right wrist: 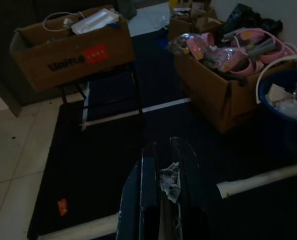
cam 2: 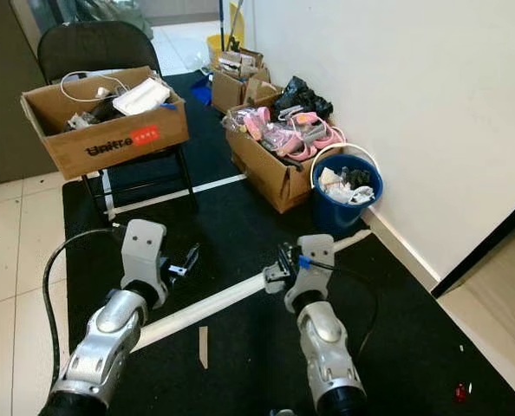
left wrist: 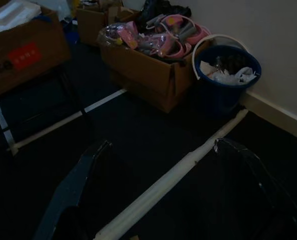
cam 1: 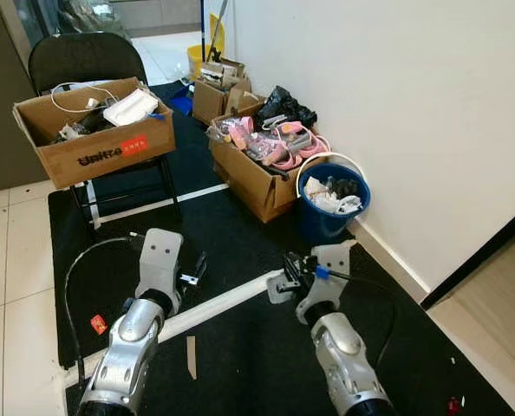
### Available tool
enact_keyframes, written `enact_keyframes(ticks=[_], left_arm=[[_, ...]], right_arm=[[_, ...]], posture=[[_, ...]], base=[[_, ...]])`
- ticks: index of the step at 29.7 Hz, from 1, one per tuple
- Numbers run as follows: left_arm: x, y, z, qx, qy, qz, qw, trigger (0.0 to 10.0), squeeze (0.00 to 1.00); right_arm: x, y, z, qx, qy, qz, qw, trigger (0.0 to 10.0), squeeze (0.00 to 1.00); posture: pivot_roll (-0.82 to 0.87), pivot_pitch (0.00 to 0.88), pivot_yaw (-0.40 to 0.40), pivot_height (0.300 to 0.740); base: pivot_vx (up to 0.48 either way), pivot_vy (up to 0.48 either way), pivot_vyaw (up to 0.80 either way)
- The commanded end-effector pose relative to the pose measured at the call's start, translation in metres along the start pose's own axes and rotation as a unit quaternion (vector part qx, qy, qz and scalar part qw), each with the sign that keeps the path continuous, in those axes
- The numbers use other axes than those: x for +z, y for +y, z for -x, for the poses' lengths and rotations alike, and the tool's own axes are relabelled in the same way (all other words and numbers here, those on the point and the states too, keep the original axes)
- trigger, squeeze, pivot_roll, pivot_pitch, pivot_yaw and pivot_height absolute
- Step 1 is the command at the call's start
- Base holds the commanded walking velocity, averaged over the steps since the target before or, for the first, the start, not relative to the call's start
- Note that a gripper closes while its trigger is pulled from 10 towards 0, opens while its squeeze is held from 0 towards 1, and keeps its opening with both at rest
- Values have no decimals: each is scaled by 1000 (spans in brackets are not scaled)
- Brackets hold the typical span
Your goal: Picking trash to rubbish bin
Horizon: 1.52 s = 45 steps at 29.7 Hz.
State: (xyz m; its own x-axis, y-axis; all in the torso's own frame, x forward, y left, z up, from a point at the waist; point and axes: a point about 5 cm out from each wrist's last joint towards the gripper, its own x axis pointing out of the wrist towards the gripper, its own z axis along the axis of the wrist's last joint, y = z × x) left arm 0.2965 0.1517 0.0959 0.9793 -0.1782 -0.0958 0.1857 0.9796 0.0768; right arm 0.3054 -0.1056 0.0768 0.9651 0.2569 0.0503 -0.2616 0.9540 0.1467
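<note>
Trash scrap [right wrist: 169, 180] is clamped in right end effector [right wrist: 163, 172], w/ blue bin [cam 1: 331, 217] just ahead, so drop pending; left end effector [left wrist: 158, 165] spread, empty.

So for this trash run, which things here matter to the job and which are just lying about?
Job:
- right gripper, shut on a small crumpled grey scrap
- round blue plastic bin, already holding white trash
- left gripper, open
- small red scrap on the black mat

Lying about:
- cardboard box of pink items
- printed cardboard box on the black chair
- long white tape strip
</note>
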Motion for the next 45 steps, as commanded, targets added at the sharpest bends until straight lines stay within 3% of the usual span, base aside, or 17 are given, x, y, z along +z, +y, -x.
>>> enact_keyframes(ticks=[1,4,5,7,13,19,25,30,34,35,39,41,45], left_arm=[[-5,15,10,20,9,-11,1000,10000,0],[-5,25,17,33,9,-12,999,10000,0],[-7,37,27,49,12,-14,999,10000,0],[-8,41,34,59,12,-11,998,10000,0],[-9,38,35,62,9,0,998,10000,0],[-4,33,28,44,2,-2,999,10000,0],[-1,29,25,19,-6,1,1000,10000,0],[-5,32,29,29,3,-3,1000,10000,0],[-8,57,30,49,12,-5,999,10000,0],[-8,70,32,56,13,-16,998,10000,0],[-5,90,35,54,19,-37,998,10000,0],[-1,101,37,40,21,-56,997,10000,0],[-1,98,37,17,25,-73,997,10000,0]], right_arm=[[-2,-10,5,-16,3,0,1000,10000,0],[0,-19,8,-28,1,-1,1000,10000,0],[2,-31,15,-41,-4,6,999,10000,0],[7,-39,22,-54,-17,6,998,10000,0],[6,-50,46,-82,-29,8,996,10000,0],[0,-58,61,-67,-10,34,997,10000,0],[4,-58,56,-72,-6,31,997,10000,0],[3,-63,54,-86,-3,29,996,10000,0],[6,-93,57,-107,12,59,992,10000,0],[11,-109,61,-125,16,70,990,10000,0],[18,-128,66,-139,23,83,987,10000,0],[21,-133,68,-137,25,91,986,10000,0],[17,-122,66,-120,26,86,989,10000,0]], posture=[[26,119,-3,740],[32,120,-3,740],[39,119,-6,740],[40,119,-7,740],[24,116,7,740],[14,115,16,740],[2,114,6,740],[12,115,2,740],[13,116,1,740],[6,119,-2,740],[3,123,-7,740],[4,126,-11,740],[4,127,-12,740]], base=[[0,0,0],[0,0,0],[0,0,0],[0,0,0],[0,0,0],[0,0,0],[0,0,0],[0,0,0],[0,0,0],[0,0,0],[0,0,0],[0,0,0],[0,0,0]])
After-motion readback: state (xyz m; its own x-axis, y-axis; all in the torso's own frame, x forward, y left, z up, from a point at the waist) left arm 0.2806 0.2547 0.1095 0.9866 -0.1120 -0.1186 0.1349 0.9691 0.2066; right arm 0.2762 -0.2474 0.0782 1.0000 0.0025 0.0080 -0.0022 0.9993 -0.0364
